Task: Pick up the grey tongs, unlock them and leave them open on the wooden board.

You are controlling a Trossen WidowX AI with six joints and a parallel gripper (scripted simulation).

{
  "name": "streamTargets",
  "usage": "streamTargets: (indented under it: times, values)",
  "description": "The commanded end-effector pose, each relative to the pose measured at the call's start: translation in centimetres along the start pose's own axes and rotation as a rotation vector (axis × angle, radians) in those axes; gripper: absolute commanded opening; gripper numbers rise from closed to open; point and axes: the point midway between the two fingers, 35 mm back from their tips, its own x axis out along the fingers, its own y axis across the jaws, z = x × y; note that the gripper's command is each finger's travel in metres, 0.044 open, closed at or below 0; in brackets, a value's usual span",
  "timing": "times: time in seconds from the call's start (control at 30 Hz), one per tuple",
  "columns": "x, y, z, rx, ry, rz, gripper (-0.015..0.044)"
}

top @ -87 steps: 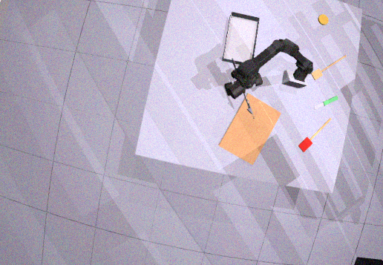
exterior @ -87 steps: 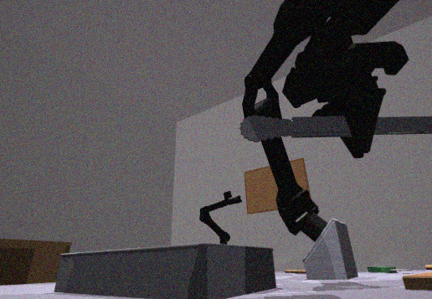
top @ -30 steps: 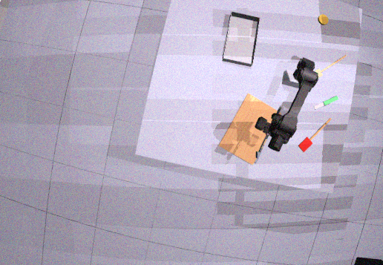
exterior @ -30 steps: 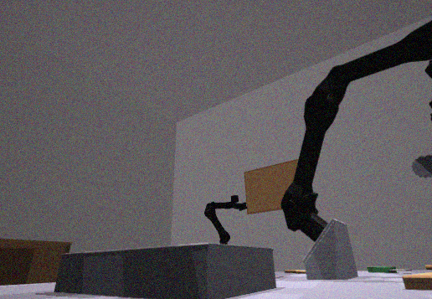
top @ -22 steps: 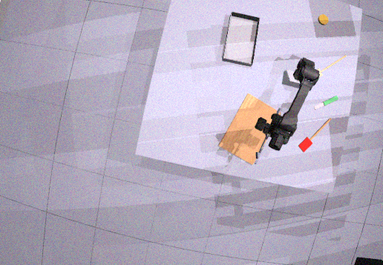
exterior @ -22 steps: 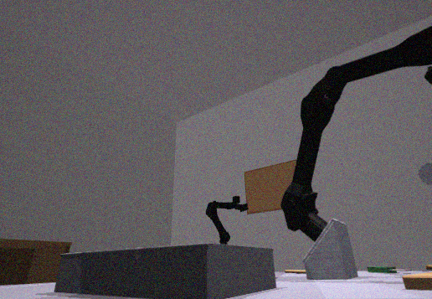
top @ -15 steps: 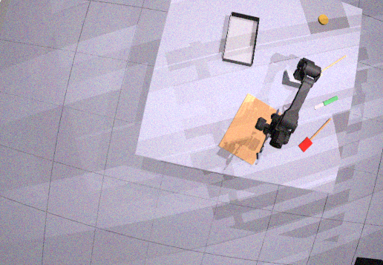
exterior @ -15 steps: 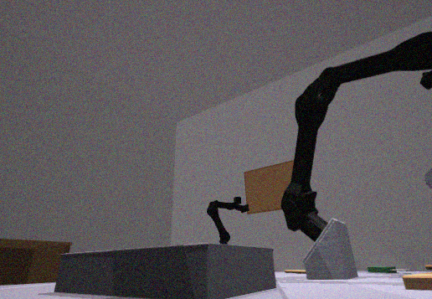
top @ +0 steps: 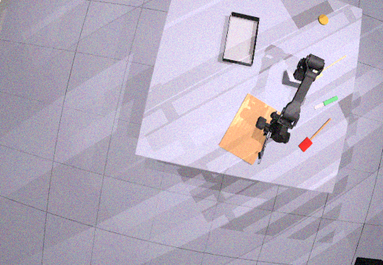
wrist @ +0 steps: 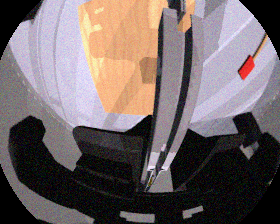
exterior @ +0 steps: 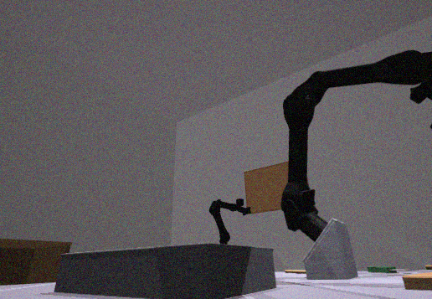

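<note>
So the gripper [top: 269,136] [wrist: 157,119] is clamped on the grey tongs [top: 262,153] [wrist: 167,90], fingers narrow around them. From the top you only get a thin dark sliver of tongs poking out past the wrist, over the lower right edge of the wooden board [top: 239,133] [wrist: 116,55]. The wrist cam is way better: two long grey arms side by side with a narrow dark gap, running up the middle between the fingers. Can't tell from any view if the lock is on. They also hide part of the board there, and in the top view the black arm [top: 305,88] [exterior: 298,150] blocks its upper right corner.

The exterior view cuts off the gripper and tongs at the right edge, but it does show the arm's grey wedge stand [exterior: 332,252] and a tan panel [exterior: 265,188] behind the arm. The roasting tin [top: 255,41] [exterior: 159,271] is just a long dark wall from there; the top view shows its pale inside, no tongs across it.

Other stuff: a red-headed tool [top: 305,144] [wrist: 246,67] lies to the right of the board, a green-and-white stick [top: 331,100] above that, and a yellow disc [top: 323,19] near the far corner.
</note>
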Motion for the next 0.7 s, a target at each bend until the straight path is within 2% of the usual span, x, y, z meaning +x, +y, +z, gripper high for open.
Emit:
streamTargets:
  times: [0.0,0.67]
  values:
    - [-0.5,0.1,-0.2,0.001,0.073,-0.004,-0.0150]
    - [-1.4,0.1,0.9,0.002,0.319,0.003,-0.0150]
